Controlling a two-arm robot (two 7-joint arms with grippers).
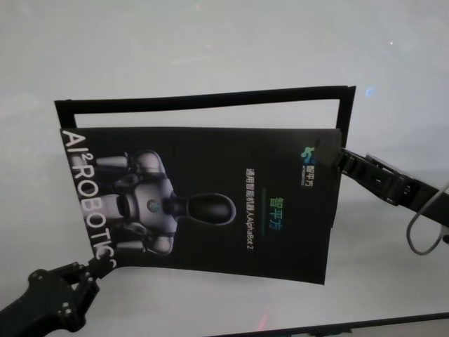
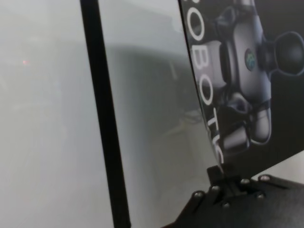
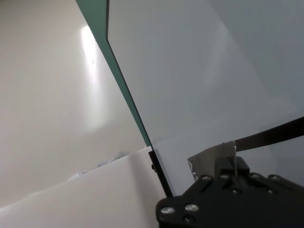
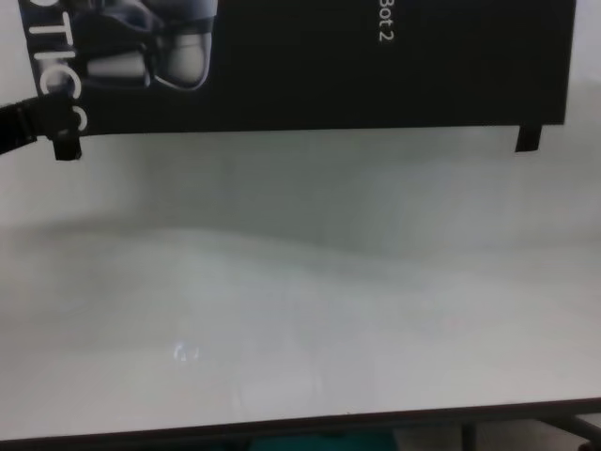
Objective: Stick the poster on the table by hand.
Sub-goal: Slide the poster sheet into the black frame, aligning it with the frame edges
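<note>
Poster (image 4: 310,66) cut off by chest view's top edge; only lower strip with "Bot 2" lettering shows. Left wrist view crops poster at top and right, lettering there incomplete. Left gripper (image 1: 90,270) fingertips partly hidden against dark poster corner; arm runs off head view's lower left. Right gripper (image 1: 335,151) merges with black poster edge; it grips the poster's corner. Right wrist view: poster only thin sliver beyond fingers.
</note>
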